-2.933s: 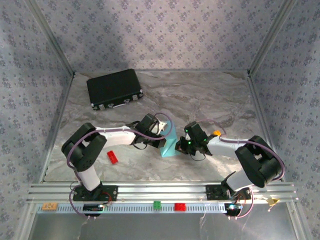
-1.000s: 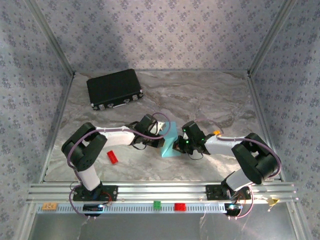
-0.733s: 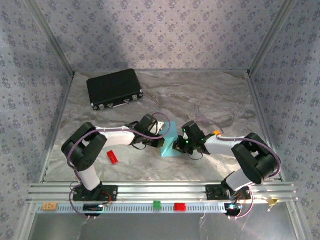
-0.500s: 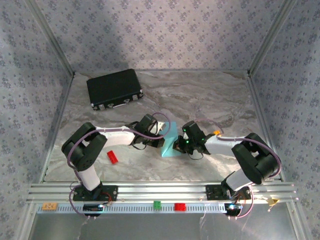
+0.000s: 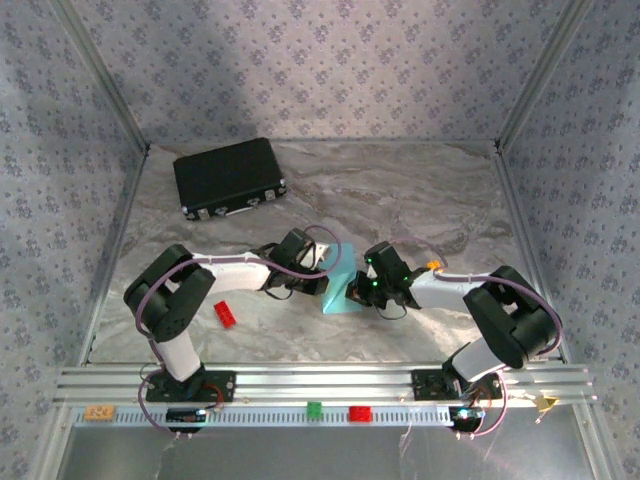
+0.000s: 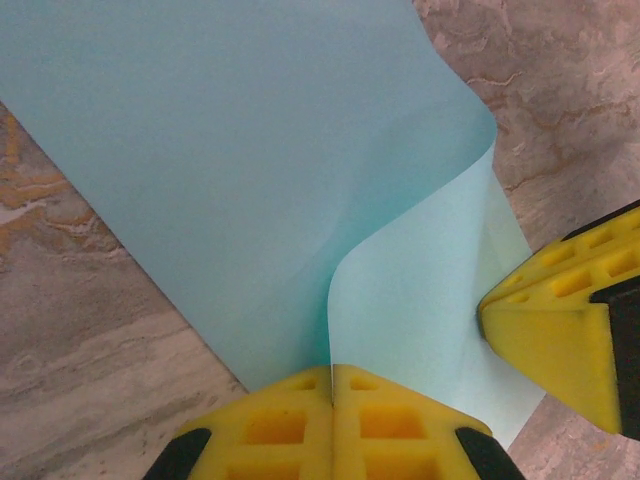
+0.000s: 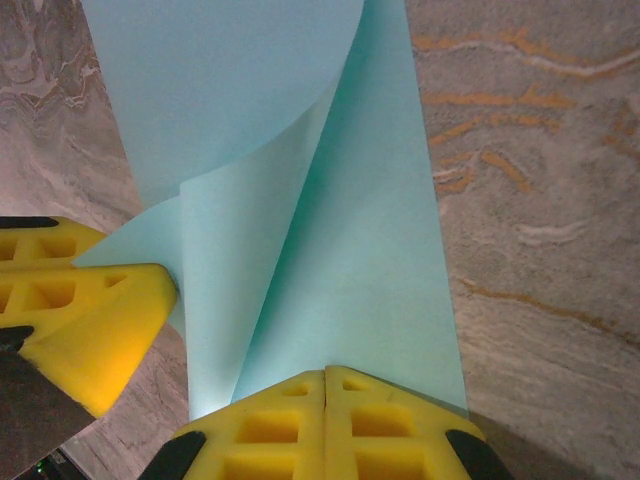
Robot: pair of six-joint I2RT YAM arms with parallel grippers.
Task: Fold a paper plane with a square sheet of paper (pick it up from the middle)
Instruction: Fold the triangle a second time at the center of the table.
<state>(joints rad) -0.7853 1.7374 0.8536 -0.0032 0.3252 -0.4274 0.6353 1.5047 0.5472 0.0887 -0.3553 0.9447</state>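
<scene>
Setting: We see a grey marble-patterned table [image 5: 430, 200] with patterned fabric walls. Two white-and-black robot arms bend inward and meet near its middle.

Paper: The thin light-blue square sheet of paper [image 5: 338, 292] sits at the table's centre, directly between the two wrists. It is partly folded over on itself, not flat.

Left gripper: In the left wrist view, the left gripper [image 6: 332, 378] has its yellow honeycomb pads pressed fully together. They pinch the near edge of the square sheet of paper [image 6: 250, 150], and a crease rises from the seam.

Right gripper: In the right wrist view, the right gripper [image 7: 325, 378] has its yellow pads closed tight in the same way. They clamp another edge of the paper [image 7: 330, 250].

Meeting point: Each wrist view shows the other gripper's yellow finger touching the sheet just beside the clamped edge.

Paper shape: One ply curls up and over in a soft roll, and a paler ply lies beneath it on the marble. We cannot tell how much is lifted.

Other things: A black rectangular case [image 5: 230, 178] lies at the far left, well apart from the paper. A small red brick [image 5: 225, 314] rests by the left arm. A green brick [image 5: 314, 408] and a second red brick [image 5: 359, 413] sit on the near metal rail [image 5: 500, 378].
</scene>
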